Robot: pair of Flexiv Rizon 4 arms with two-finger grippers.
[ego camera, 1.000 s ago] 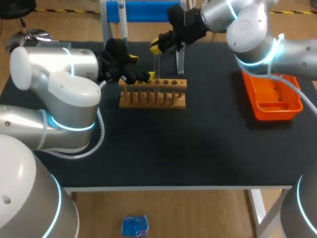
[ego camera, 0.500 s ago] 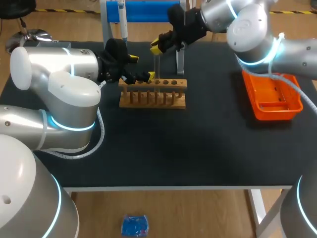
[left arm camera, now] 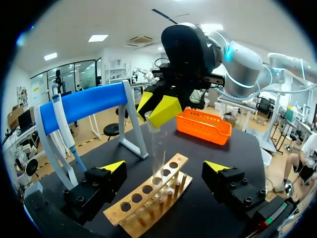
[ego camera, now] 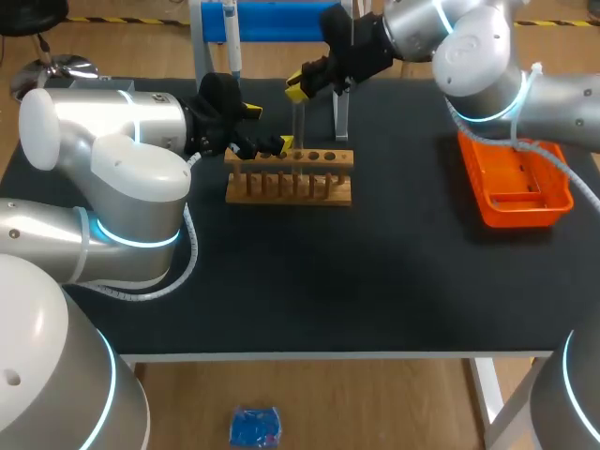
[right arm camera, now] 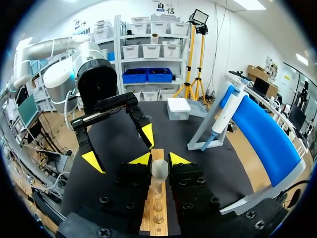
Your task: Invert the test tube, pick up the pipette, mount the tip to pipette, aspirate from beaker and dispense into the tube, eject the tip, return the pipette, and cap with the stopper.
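The right pincer (ego camera: 298,84) sits at the upper middle of the head view, its arm coming in from the upper right corner. It is clamped on the top of a clear glass test tube (ego camera: 298,120). In the right wrist view both yellow-tipped fingers (right arm camera: 141,158) press against the tube's upper end from either side. The tube stands upright, and its lower end meets the top board of the wooden test tube rack (ego camera: 291,175) at one of the holes. How deep it sits there cannot be told.

The rack lies on the black table (ego camera: 328,272), just above the centre of the head view. Its holes run in a row along the top and its pegs run along the front.

The left pincer (ego camera: 267,127) hangs at the rack's left end with its fingers spread wide and nothing between them but the rack and the tube. In the left wrist view one finger stands on each side of the rack, clear of the tube.

Behind the rack, at the top of the head view, a pipette (ego camera: 232,37) hangs tip-down from a blue-barred stand (ego camera: 272,21). An orange plastic basket (ego camera: 469,169) rests on the table at the right of the head view, well apart from the rack.
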